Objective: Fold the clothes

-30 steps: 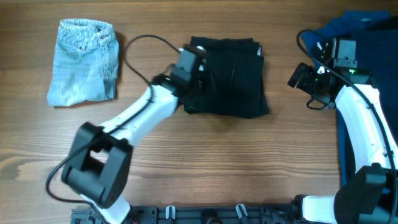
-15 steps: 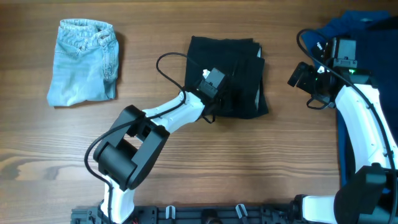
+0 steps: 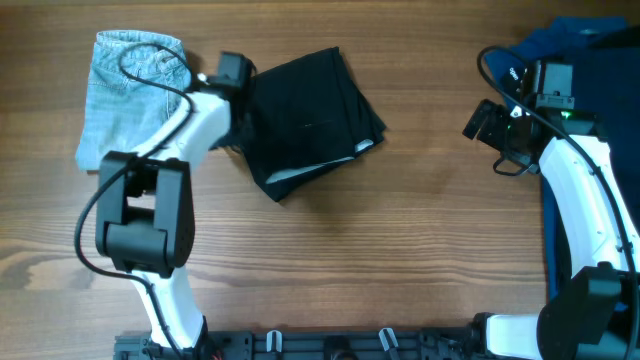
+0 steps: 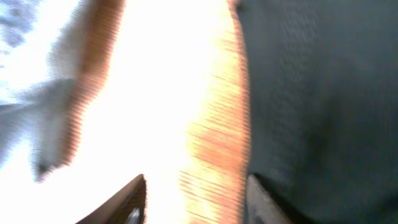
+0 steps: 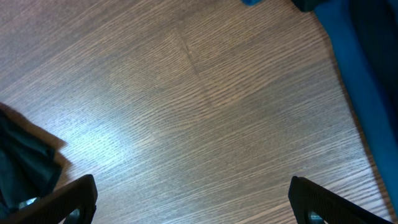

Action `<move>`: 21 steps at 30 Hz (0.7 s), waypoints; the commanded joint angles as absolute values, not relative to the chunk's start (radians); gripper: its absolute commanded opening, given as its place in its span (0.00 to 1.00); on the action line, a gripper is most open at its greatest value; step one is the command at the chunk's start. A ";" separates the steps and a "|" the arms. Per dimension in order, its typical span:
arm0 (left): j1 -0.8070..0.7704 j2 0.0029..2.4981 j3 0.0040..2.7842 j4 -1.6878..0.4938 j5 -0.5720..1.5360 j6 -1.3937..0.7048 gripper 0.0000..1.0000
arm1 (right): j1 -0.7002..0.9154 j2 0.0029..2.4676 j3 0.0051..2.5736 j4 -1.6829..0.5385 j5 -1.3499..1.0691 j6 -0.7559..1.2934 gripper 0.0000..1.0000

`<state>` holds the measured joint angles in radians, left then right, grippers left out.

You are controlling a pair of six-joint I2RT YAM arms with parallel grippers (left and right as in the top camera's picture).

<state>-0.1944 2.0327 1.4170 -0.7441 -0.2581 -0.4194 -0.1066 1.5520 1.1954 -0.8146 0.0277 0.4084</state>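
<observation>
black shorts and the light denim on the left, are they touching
Apart. Overhead, bare wood shows between the black shorts and the denim, on either side of the left arm crossing it; the left wrist view shows that strip too.

The worktop (image 3: pixel 420 250) is brown wood grain, smooth with a soft sheen. The black garment (image 3: pixel 300 110) is matt cloth (whitish lining (image 3: pixel 300 172) at one edge). The denim (image 3: pixel 130 110) is faded and rough-woven. The dark blue cloth (image 3: pixel 575 40) looks soft. The arm shells (image 3: pixel 580 200) are glossy white plastic.

Reaches far forward with the left gripper (image 4: pixel 196 202), jaws parted, nothing between; holds the right gripper (image 5: pixel 196 205) aloft, jaws spread wide, empty.
</observation>
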 commanded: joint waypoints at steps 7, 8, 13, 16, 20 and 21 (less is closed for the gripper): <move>-0.244 1.949 1.702 -1.040 0.194 -0.487 0.04 | -0.104 1.547 1.202 -0.812 0.046 0.426 0.99; -0.274 1.963 1.692 -1.100 0.221 -0.487 0.04 | -0.104 1.547 1.202 -0.812 0.046 0.426 1.00; -0.417 1.977 1.567 -1.121 0.220 -0.485 0.04 | -0.104 1.547 1.202 -0.812 0.046 0.426 0.99; -0.490 1.977 1.499 -1.111 0.207 -0.475 0.04 | -0.104 1.547 1.202 -0.812 0.046 0.426 0.99; -0.538 1.977 1.415 -1.035 0.182 -0.479 0.04 | -0.104 1.547 1.202 -0.812 0.046 0.426 1.00; -0.538 1.977 1.394 -1.008 0.182 -0.479 0.04 | -0.104 1.547 1.202 -0.812 0.046 0.426 1.00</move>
